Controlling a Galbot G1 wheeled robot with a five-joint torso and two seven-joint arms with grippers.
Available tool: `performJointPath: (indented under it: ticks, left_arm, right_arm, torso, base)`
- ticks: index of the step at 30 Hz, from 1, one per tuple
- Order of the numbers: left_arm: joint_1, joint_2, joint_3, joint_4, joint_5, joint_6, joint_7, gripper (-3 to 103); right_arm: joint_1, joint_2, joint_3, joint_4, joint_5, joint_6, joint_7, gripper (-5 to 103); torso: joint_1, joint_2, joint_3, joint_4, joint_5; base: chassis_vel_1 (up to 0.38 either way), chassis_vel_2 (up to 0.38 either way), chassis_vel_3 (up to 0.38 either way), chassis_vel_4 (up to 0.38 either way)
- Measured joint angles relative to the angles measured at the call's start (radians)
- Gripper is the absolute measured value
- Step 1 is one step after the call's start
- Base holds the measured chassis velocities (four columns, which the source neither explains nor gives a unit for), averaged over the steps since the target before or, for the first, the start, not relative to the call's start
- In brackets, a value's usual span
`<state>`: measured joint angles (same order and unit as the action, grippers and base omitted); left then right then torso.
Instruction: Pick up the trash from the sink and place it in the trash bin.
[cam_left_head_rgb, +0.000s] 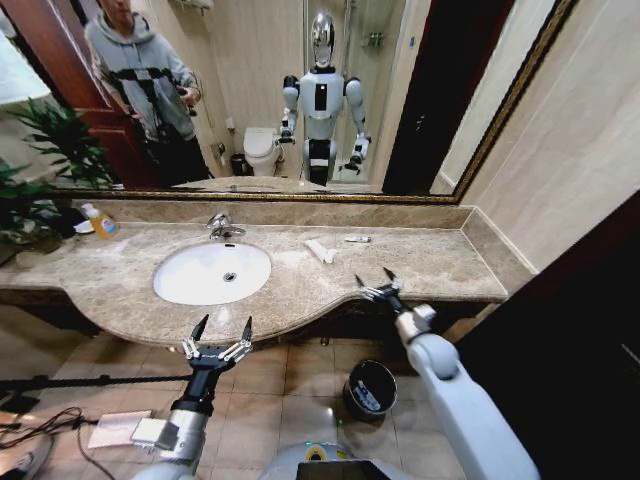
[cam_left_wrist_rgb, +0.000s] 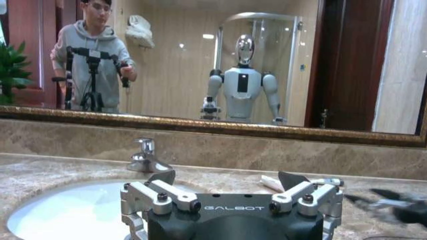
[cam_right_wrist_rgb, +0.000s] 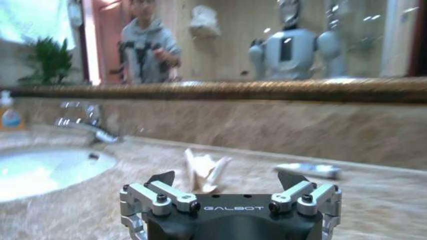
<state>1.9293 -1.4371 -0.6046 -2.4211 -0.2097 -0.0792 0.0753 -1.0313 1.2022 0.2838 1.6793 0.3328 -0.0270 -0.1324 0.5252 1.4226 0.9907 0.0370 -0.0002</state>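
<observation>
The white oval sink (cam_left_head_rgb: 190, 285) sits in the marble countertop (cam_left_head_rgb: 440, 270), and its basin looks bare. The trash lies on the counter to the sink's right: a crumpled white wrapper (cam_left_head_rgb: 321, 250) (cam_right_wrist_rgb: 203, 170) (cam_left_wrist_rgb: 270, 183) and a small white tube (cam_left_head_rgb: 357, 239) (cam_right_wrist_rgb: 308, 170) near the back wall. My right gripper (cam_left_head_rgb: 373, 278) (cam_right_wrist_rgb: 227, 179) hovers open over the counter's front edge, short of the wrapper. At the sink's front rim, just off the counter edge, my left gripper (cam_left_head_rgb: 223, 328) (cam_left_wrist_rgb: 227, 179) is open and holds nothing. The dark round trash bin (cam_left_head_rgb: 370, 388) stands on the floor below the counter.
A chrome faucet (cam_left_head_rgb: 224, 228) rises behind the basin. An orange soap bottle (cam_left_head_rgb: 101, 222) and a plant (cam_left_head_rgb: 40, 170) stand at the counter's left end. A large mirror (cam_left_head_rgb: 300, 90) spans the back wall. A dark wall (cam_left_head_rgb: 570, 330) closes in on the right. Cables (cam_left_head_rgb: 40, 425) lie on the tiled floor.
</observation>
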Motion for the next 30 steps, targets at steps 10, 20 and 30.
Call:
performJointPath:
  ticks: [10,20,30]
  left_arm:
    - [0.000,0.000,0.000,0.000,0.000,0.000,0.000,100]
    - [0.000,0.000,0.000,0.000,0.000,0.000,0.000,100]
    - [0.000,0.000,0.000,0.000,0.000,0.000,0.000,100]
  right_arm:
    - [0.201,0.062,-0.120,-0.187,-0.029,-0.060,0.079,100]
    - [0.349,0.092,-0.206,-0.296,0.034,-0.105,0.055,103]
    - [0.371,0.109,-0.234,-0.324,0.026,-0.101,0.037,82]
  torso:
    - [0.000,0.000,0.000,-0.0002,0.0000]
    - [0.000,0.000,0.000,-0.0001,0.0001]
    - [0.000,0.000,0.000,-0.0002,0.0001]
  base:
    - [0.000,0.000,0.000,0.000]
    - [0.000,0.000,0.000,0.000]
    - [0.000,0.000,0.000,0.000]
